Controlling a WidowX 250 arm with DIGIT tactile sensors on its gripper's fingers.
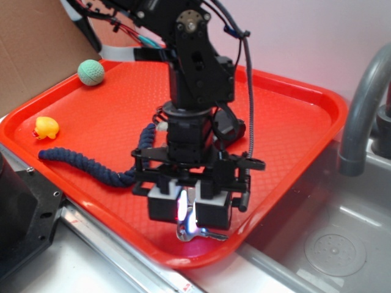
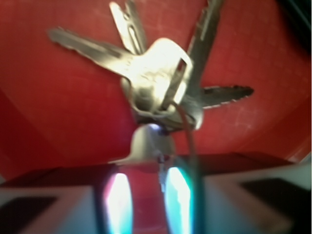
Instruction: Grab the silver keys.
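Pointing straight down over the near edge of the red tray, the end effector has its two grey pads drawn close together with the silver keys sitting right between and just below them. In the wrist view the bunch fills the frame directly ahead of the fingertips — the key heads and the thin wire ring lie nearest the glowing pads, while the blades fan outward away from them, one to the left, two upward and one to the right. So the keys are not off to either side; they lie on the closing line itself, and the pads appear to be closing on one key head or the ring, though the blur at the contact leaves the exact bite uncertain. Whether the bunch rests on the tray or hangs just clear of it cannot be told. My judgement is that the coming move turns on a vertical lift — the fanned blades are loose, so a thin pinch could slip. Well apart to the far left sit a blue rope, a yellow duck and a green ball.
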